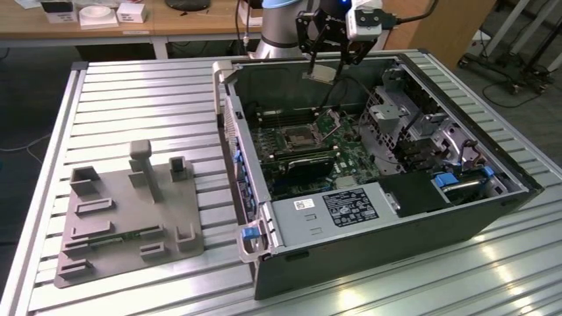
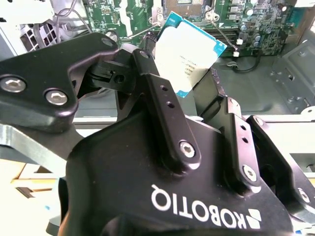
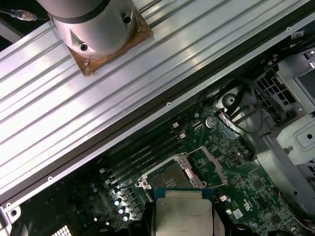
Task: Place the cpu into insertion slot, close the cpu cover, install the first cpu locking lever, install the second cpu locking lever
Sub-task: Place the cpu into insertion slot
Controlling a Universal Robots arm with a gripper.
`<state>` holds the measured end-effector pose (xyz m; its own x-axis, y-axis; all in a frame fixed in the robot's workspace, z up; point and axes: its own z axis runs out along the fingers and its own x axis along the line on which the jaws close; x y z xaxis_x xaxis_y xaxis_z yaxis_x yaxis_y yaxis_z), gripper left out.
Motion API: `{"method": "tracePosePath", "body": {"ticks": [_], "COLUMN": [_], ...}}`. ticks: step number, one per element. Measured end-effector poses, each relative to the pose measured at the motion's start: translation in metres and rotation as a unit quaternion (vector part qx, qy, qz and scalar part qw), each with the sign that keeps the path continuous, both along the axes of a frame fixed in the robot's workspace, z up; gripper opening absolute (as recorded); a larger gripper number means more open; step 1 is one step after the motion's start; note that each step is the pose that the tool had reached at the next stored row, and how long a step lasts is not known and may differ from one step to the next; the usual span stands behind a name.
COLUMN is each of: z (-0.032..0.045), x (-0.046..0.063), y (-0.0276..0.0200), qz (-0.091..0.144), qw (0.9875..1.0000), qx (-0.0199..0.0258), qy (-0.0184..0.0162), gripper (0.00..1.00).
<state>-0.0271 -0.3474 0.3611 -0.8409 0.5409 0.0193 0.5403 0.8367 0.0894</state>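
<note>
My gripper (image 1: 322, 70) hangs over the far wall of the open computer case, shut on the cpu (image 1: 319, 75). In the second wrist view the black fingers (image 2: 158, 93) clamp the cpu (image 2: 189, 51) by its edges, its pale metal top and teal rim showing. The insertion slot (image 1: 293, 138) lies on the green board inside the case, below and nearer than the cpu. Its dark centre is bare, seen in the first wrist view as the insertion slot (image 3: 170, 179) just beyond the held cpu (image 3: 183, 214). The cpu cover (image 3: 214, 166) stands swung up beside the slot.
The case (image 1: 369, 237) lies on a ribbed metal table (image 1: 141, 99). A grey fixture block (image 1: 131, 217) sits at the exterior view's left. Memory slots (image 3: 142, 157), cables and a drive cage (image 1: 399, 112) surround the socket. The arm's base (image 3: 93, 24) is bolted behind the case.
</note>
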Motion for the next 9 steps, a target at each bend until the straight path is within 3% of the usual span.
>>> {"method": "tracePosePath", "body": {"ticks": [9], "z": [0.0], "x": [0.0], "y": [0.0], "qz": [-0.009], "qw": [1.0], "qx": [0.0], "qy": [0.0], "gripper": [0.54]}}
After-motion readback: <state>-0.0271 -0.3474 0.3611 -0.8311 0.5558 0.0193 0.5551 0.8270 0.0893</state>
